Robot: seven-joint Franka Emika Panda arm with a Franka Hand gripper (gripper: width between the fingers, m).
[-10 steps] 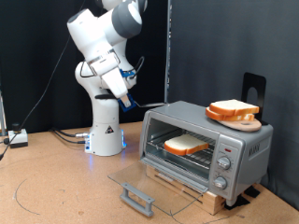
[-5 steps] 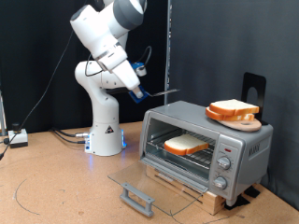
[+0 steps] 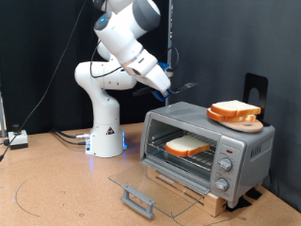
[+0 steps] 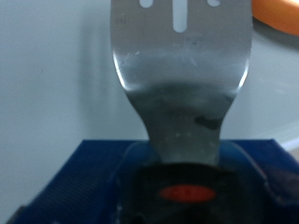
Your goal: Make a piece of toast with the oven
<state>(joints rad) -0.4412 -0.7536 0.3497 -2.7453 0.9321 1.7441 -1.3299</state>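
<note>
The gripper [image 3: 166, 88] is clamped on a slotted metal spatula [image 4: 180, 70], its blade reaching out above the top of the oven [image 3: 209, 148], toward the exterior view's right. The oven's glass door [image 3: 141, 184] hangs fully open. 1 piece of toast [image 3: 187, 146] already lies on the wire rack [image 3: 193, 156] inside. Two more slices sit stacked on a round wooden plate [image 3: 241, 121] atop the oven. Closing the door and working the knobs [image 3: 225, 165] appear undone.

The exterior view faces the oven [image 3: 207, 146] from in front; the wrist view (very close) looks along a spatula [image 4: 182, 70].
</note>
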